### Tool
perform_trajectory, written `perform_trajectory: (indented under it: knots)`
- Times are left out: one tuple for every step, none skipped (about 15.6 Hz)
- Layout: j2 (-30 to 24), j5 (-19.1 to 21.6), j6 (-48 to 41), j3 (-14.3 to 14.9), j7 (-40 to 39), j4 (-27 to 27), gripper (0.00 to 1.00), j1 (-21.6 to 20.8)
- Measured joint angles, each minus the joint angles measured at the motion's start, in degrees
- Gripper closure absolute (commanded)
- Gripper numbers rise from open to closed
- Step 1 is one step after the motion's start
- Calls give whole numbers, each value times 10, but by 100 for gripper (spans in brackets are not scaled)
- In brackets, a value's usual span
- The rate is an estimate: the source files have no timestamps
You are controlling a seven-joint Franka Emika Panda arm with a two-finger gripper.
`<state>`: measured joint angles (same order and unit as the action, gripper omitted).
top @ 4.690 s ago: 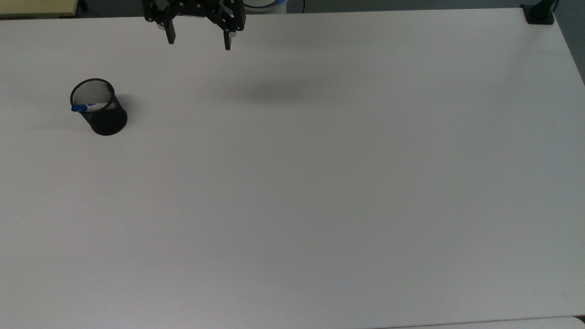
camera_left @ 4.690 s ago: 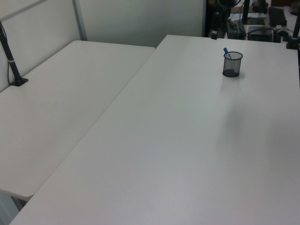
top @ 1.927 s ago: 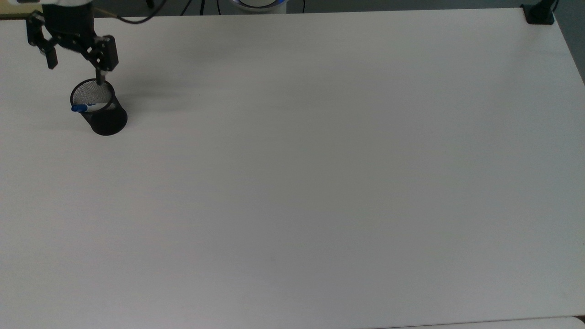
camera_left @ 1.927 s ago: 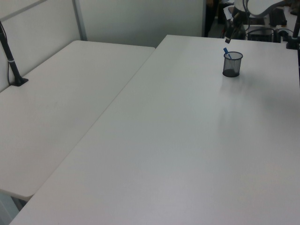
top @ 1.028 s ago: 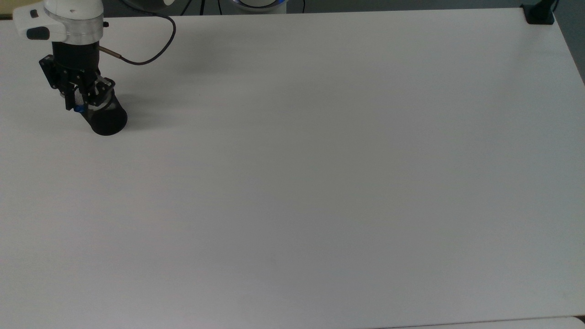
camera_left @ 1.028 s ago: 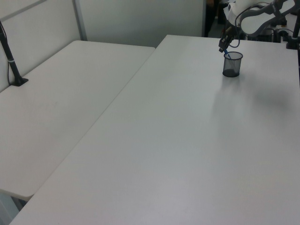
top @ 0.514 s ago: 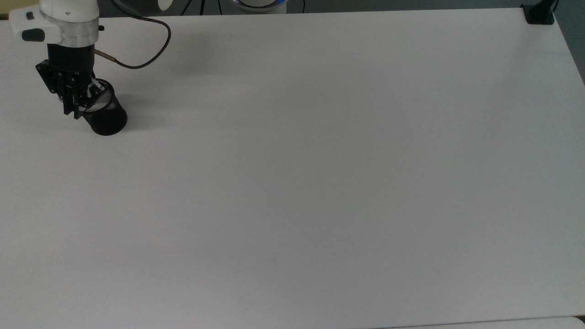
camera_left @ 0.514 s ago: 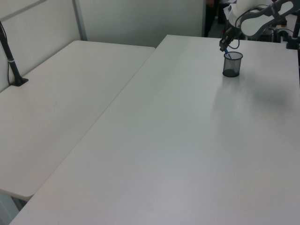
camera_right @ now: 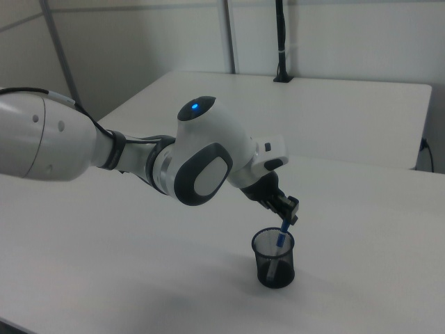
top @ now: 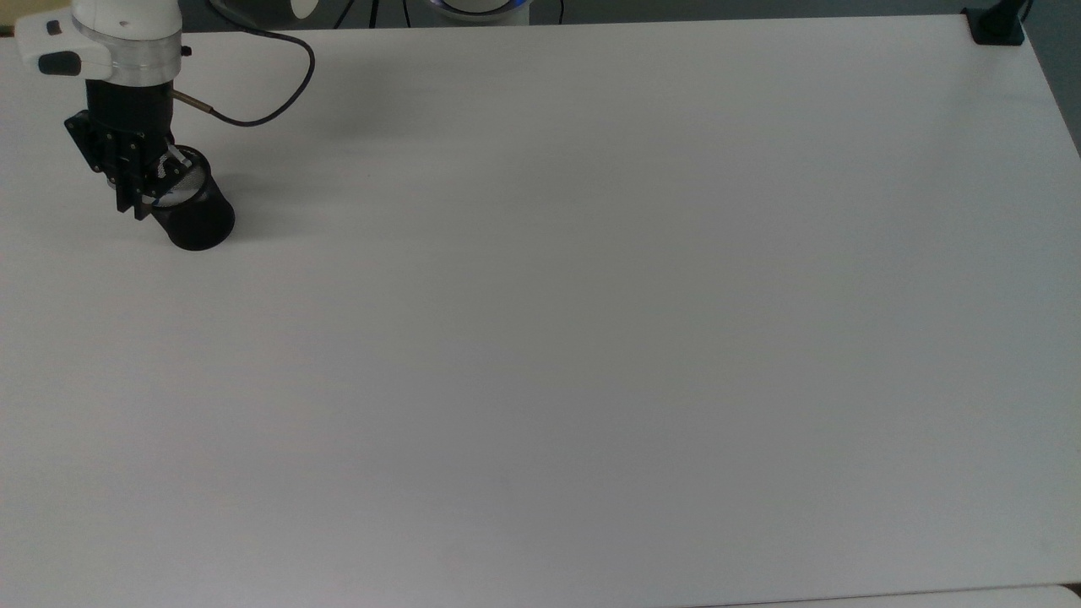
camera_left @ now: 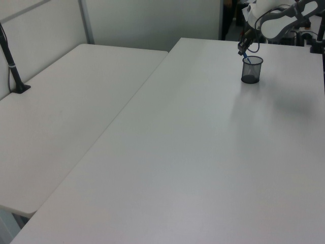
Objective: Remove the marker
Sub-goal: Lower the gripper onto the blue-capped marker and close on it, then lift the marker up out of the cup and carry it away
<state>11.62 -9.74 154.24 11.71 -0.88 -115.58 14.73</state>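
Black mesh cup (camera_left: 252, 69) upright on white worktop (camera_left: 203, 152); gripper (camera_left: 244, 47) directly above its rim.

Robot arm (camera_right: 139, 156): one, white, carrying one gripper (camera_right: 287, 211).
Marker (camera_right: 281, 239): one, blue-capped.
Black mesh cup (camera_right: 274, 259): one.
White tables: two, the near table (camera_left: 203, 152) and a second table (camera_left: 61, 112) beside it.
Black clamp posts: two, one post (camera_left: 10, 63) on the second table, one corner clamp (top: 996, 24) on the near table.
Black cables (top: 270, 101): several.

Black wire-mesh cup (camera_right: 274, 259) on smooth matt table (top: 591, 295).
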Motion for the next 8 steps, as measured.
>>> perform_trajectory:
  knots:
    - [-1, 0, 0, 0, 0, 1, 91, 1]
    - [-3, 0, 0, 0, 0, 2, 91, 1]
    - [-5, 0, 0, 1, 0, 3, 91, 2]
    - [-7, 0, -1, 1, 0, 4, 91, 2]
    - [-10, 0, -5, 1, 0, 6, 91, 2]
    - [-14, 0, -12, 2, 0, 10, 91, 2]
    - [-20, 0, -19, 2, 0, 14, 91, 2]
    - [-27, 0, -27, 2, 0, 19, 91, 2]
